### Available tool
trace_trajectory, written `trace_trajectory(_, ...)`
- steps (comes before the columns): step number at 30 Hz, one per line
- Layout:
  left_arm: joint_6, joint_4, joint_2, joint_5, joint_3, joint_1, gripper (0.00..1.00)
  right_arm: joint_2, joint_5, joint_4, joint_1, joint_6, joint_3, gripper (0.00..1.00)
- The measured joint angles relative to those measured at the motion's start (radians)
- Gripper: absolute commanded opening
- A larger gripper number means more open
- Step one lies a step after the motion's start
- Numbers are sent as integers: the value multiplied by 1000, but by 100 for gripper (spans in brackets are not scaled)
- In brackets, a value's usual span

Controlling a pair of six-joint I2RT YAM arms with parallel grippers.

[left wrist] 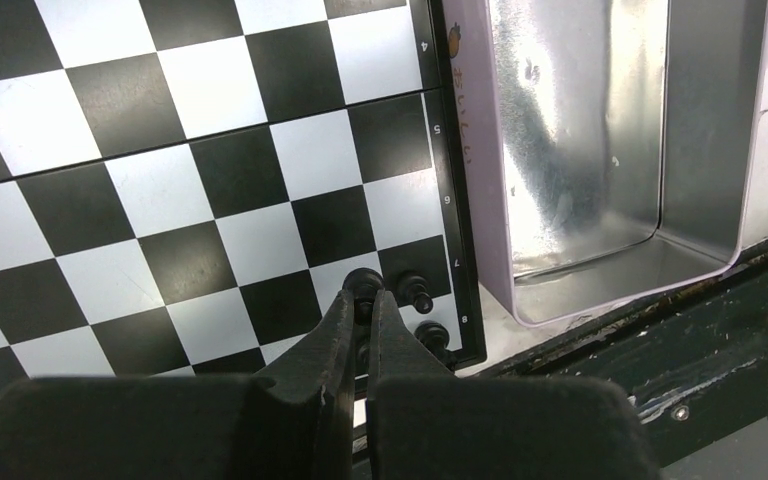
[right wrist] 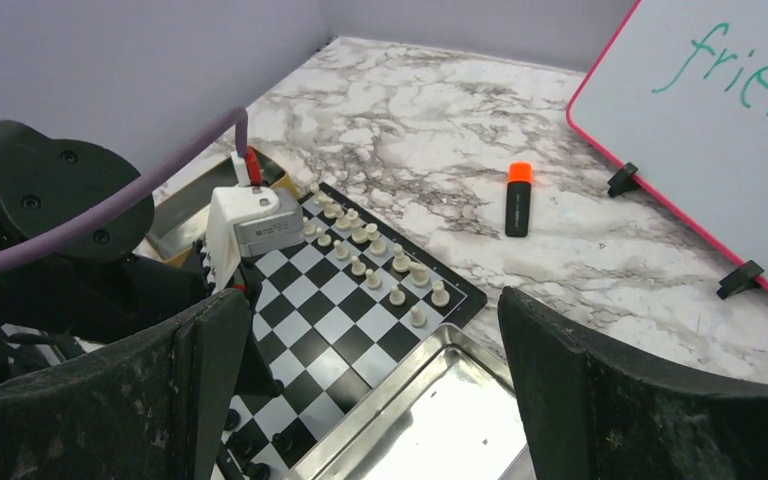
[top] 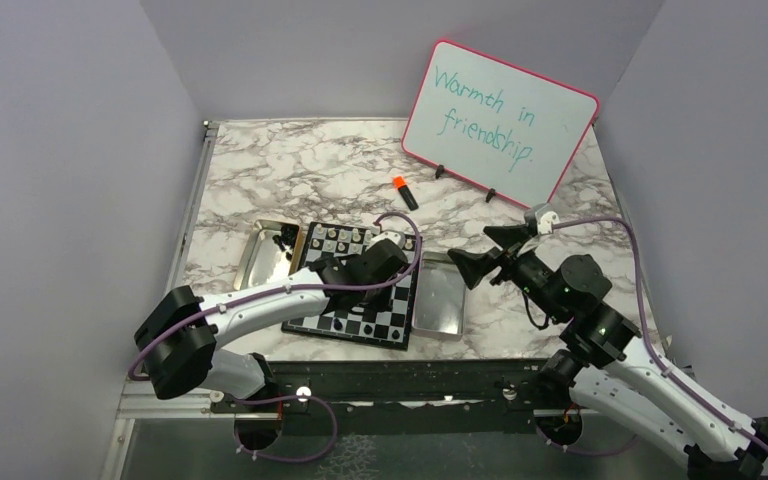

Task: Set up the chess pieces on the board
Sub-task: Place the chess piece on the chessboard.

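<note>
The board (left wrist: 210, 200) lies under my left gripper (left wrist: 362, 296), which is shut on a black chess piece (left wrist: 363, 282) standing near the board's near right corner. Two more black pieces (left wrist: 413, 292) stand beside it by the rim. Several white pieces (right wrist: 380, 255) are lined up in two rows along the far side of the board (right wrist: 335, 330). My right gripper (right wrist: 375, 310) hangs open above the silver tray (right wrist: 430, 420), right of the board, with nothing between its fingers (right wrist: 210, 360). From above, the left arm hides much of the board (top: 380, 318).
A gold tray (top: 260, 255) left of the board holds a few black pieces (top: 285, 240). The silver tray (top: 438, 300) touches the board's right rim. An orange-capped marker (top: 405, 192) lies behind the board. A pink-framed whiteboard (top: 500, 120) leans at the back right.
</note>
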Motion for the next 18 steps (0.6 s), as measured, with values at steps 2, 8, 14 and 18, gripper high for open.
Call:
trace_trajectory(2,-9,0,0,0,-2,-4,3,-18,17,-3,0,0,0,100)
trace_trajectory(8,-28,-2,2,1,-14,-14,4,-14,50,-23,0,0,0,100)
trace_trajectory(14,-35,-2,21,2,-22,-19,4,-8,62,-52,0,0,0,100)
trace_trajectory(18,-42,-2,23,6,-36,-19,4,-10,68,-56,0,0,0,100)
